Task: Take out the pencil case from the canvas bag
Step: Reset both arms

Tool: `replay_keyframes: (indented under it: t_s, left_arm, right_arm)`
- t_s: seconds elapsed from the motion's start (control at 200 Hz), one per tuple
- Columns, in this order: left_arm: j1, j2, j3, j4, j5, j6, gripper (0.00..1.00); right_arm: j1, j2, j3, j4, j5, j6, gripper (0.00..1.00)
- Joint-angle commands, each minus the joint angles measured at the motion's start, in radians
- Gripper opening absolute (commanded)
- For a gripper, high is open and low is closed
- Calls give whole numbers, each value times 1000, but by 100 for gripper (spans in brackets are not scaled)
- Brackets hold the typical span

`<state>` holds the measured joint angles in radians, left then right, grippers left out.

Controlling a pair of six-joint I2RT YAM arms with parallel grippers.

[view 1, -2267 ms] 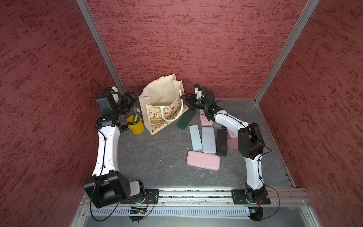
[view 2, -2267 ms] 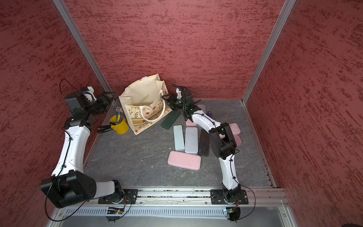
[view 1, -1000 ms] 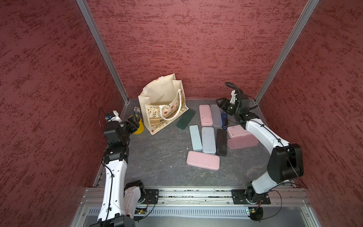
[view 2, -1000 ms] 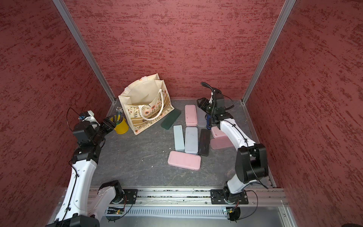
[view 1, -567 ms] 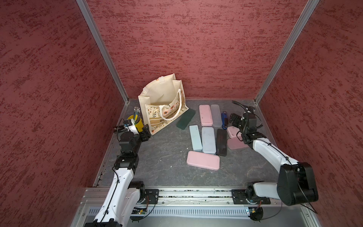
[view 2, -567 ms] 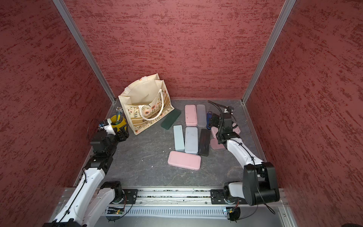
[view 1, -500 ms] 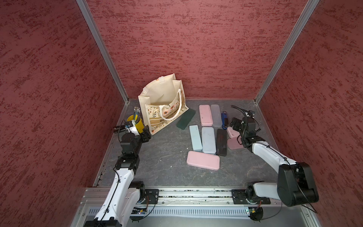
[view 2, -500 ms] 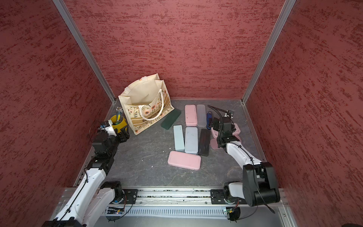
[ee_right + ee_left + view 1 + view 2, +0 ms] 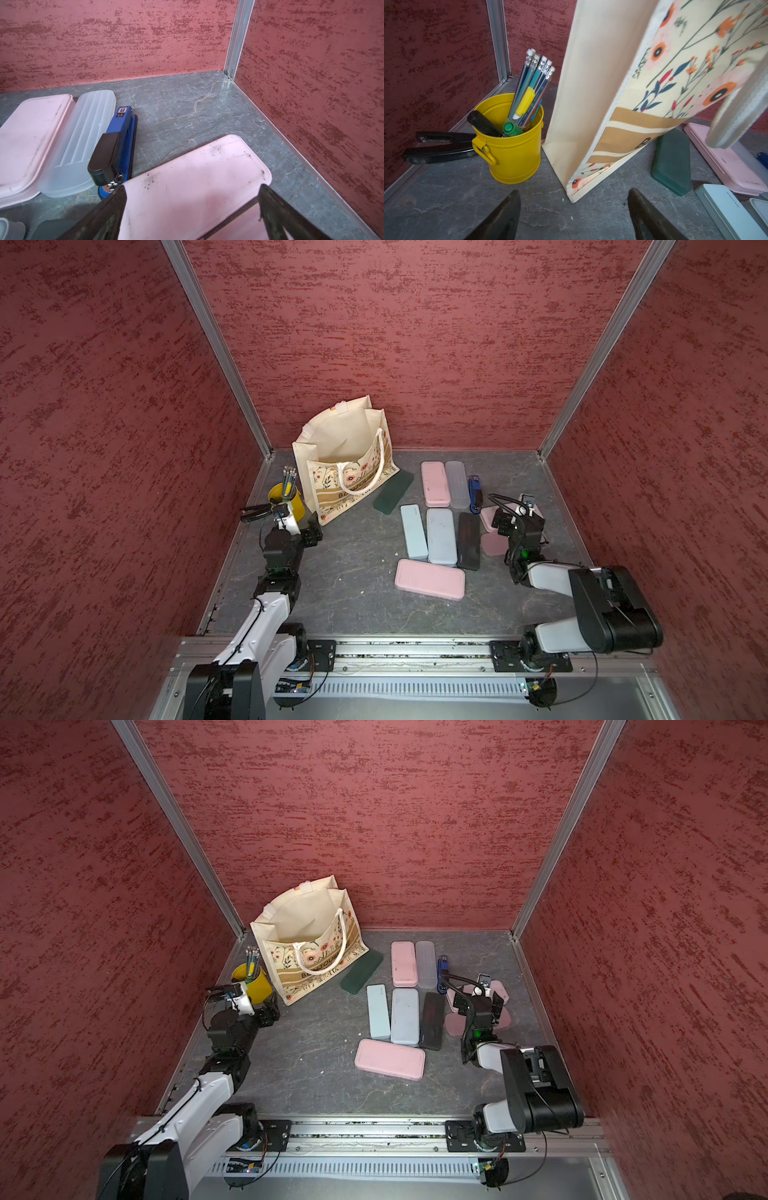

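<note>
Grey tabletop: bag stands upright just ahead of the open, empty left claw, the nearer arm; right claw, open too, is well apart.

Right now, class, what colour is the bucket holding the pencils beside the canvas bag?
The bucket is plain yellow, clearest in the left wrist view.

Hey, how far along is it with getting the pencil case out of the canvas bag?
Done, seemingly: pencil cases lie on the table beside the canvas bag, whose open mouth shows none, though its bottom is hidden. In hand: nothing; left claw and right claw are open, empty. Left: at most checking the bag's bottom.
</note>
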<state>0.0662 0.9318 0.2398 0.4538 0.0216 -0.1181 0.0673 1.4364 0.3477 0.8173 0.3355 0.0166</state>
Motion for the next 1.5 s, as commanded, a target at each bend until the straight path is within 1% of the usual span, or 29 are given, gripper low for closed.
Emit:
replay_keyframes:
  t_s: [0.0,0.045,0.095,0.115,0.15,0.185,0.22,0.256,0.271,0.316,0.361,0.461,0.726,0.927,1.117,1.232,1.293,1.343,1.393,1.398,1.408,1.413,1.423,1.468,1.493]
  left_arm:
    - [47,78,-30,196,83,9,82]
    - [66,129,-34,239,104,5,81]
    - [87,187,-33,286,131,-2,82]
    - [94,214,-34,307,148,-8,81]
    - [112,246,-28,342,181,-26,81]
    - [125,275,-25,378,219,-36,82]
    - [132,301,-26,419,241,-41,82]
    - [141,325,-25,454,268,-45,81]
    - [143,334,-24,464,282,-46,82]
    - [149,355,-16,476,327,-38,82]
    - [149,361,3,449,366,-20,81]
    - [138,369,26,419,403,9,81]
    - [60,358,50,354,376,103,82]
    - [39,384,54,387,324,135,82]
    - [23,506,38,544,266,143,84]
    - [13,566,49,576,240,149,84]
    - [-1,609,67,599,201,150,86]
    - [-3,587,105,482,168,143,87]
    - [-8,606,141,453,118,129,88]
    - [-8,605,142,444,117,128,88]
    - [-7,601,145,430,117,127,96]
    - [-7,599,145,425,117,127,98]
    - [-6,595,145,415,115,126,100]
    - [-7,606,140,446,103,122,100]
    - [-8,602,143,433,100,121,100]
  right_arm:
    - [-24,-7,-16,200,-123,-73,98]
    - [-36,-4,-25,233,-189,-60,98]
    - [-51,11,-59,331,-293,-64,98]
    - [-55,40,-65,351,-297,-60,98]
    - [-75,35,-65,338,-304,-34,98]
    - [-104,60,-103,437,-358,-16,99]
    - [-116,84,-145,533,-377,-13,98]
    - [-119,118,-185,646,-379,-10,99]
    - [-120,121,-198,667,-377,-7,99]
    - [-124,101,-208,646,-365,-2,99]
    - [-123,117,-204,667,-348,8,99]
    - [-123,110,-168,587,-225,54,99]
    - [-123,109,-171,592,-223,54,99]
    - [-123,109,-169,592,-221,53,99]
    - [-123,109,-169,592,-222,53,99]
    - [-123,109,-170,592,-222,53,99]
    - [-123,108,-169,592,-222,53,99]
    - [-123,109,-169,591,-221,53,99]
    - [-123,109,-169,590,-220,53,99]
    - [-123,109,-169,591,-219,53,99]
    - [-123,108,-169,591,-219,53,99]
    - [-123,109,-169,592,-220,53,99]
    - [-123,109,-169,590,-220,53,99]
    - [-122,108,-168,588,-218,53,99]
    - [-122,109,-167,589,-217,51,99]
